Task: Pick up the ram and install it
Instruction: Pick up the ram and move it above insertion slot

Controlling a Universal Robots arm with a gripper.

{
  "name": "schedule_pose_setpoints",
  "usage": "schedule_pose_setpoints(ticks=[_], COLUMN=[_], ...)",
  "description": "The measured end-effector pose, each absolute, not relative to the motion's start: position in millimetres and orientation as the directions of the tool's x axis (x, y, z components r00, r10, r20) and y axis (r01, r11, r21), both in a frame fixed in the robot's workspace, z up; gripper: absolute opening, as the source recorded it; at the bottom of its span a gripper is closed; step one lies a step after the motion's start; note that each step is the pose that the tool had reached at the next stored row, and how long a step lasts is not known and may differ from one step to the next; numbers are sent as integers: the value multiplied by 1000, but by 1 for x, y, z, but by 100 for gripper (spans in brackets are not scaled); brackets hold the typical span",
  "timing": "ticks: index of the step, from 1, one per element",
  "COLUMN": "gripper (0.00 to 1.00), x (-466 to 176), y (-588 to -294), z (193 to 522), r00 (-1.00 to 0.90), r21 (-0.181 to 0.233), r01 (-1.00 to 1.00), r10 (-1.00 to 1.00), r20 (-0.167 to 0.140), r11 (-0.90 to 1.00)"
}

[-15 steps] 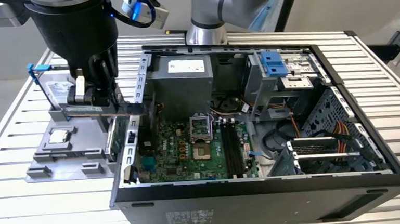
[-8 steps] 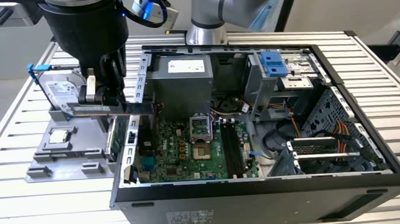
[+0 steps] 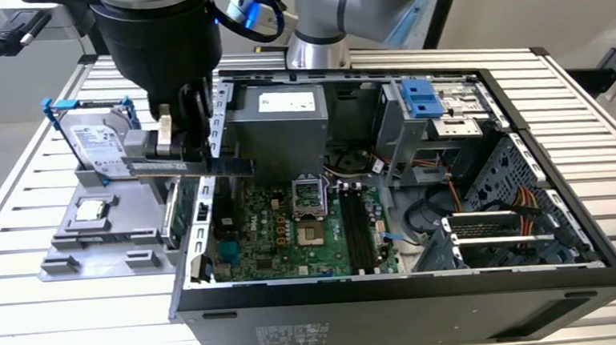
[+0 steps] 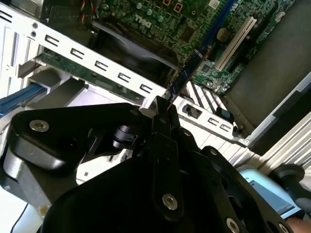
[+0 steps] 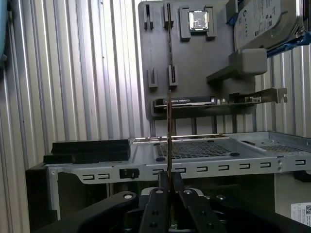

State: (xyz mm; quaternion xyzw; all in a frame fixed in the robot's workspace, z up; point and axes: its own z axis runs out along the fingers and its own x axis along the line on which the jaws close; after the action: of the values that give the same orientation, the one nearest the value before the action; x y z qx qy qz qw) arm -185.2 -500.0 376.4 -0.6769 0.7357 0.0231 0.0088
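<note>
Clamped on the ram (image 3: 233, 167), the pincer (image 3: 184, 152) holds it level over the case wall (image 3: 216, 118), long axis crosswise to the motherboard slots (image 3: 357, 234).

No text legible. White label on hard drive (image 3: 98, 147) just outside computer case (image 3: 402, 309); another on power supply (image 3: 279, 124) inside the case. Print too small.

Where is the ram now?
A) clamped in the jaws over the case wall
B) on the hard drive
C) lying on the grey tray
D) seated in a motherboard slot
A: the gripper grips the ram, which hangs in the air above the case wall.
</note>
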Motion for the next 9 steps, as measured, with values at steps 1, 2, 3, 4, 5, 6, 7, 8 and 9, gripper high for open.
schedule_pose_setpoints(ticks=[1, 2, 3, 4, 5, 6, 7, 8, 9], gripper=[0, 0, 0, 0, 0, 0, 0, 0, 0], x=[-183, -181, -179, -177, -175, -173, -171, -170, -168], y=[-500, -500, -500, -500, -500, -500, -500, -500, -500], z=[376, 376, 376, 376, 376, 376, 376, 376, 376], r00=[-84, -85, -86, -87, -87, -88, -89, -90, -90], r21=[22, 22, 22, 22, 22, 22, 22, 23, 23], r01=[-996, -996, -996, -996, -996, -996, -996, -996, -996], r10=[-995, -995, -995, -995, -995, -995, -995, -995, -995], r20=[-44, -44, -44, -44, -44, -44, -44, -44, -44], r11=[83, 84, 85, 86, 86, 87, 88, 89, 90])
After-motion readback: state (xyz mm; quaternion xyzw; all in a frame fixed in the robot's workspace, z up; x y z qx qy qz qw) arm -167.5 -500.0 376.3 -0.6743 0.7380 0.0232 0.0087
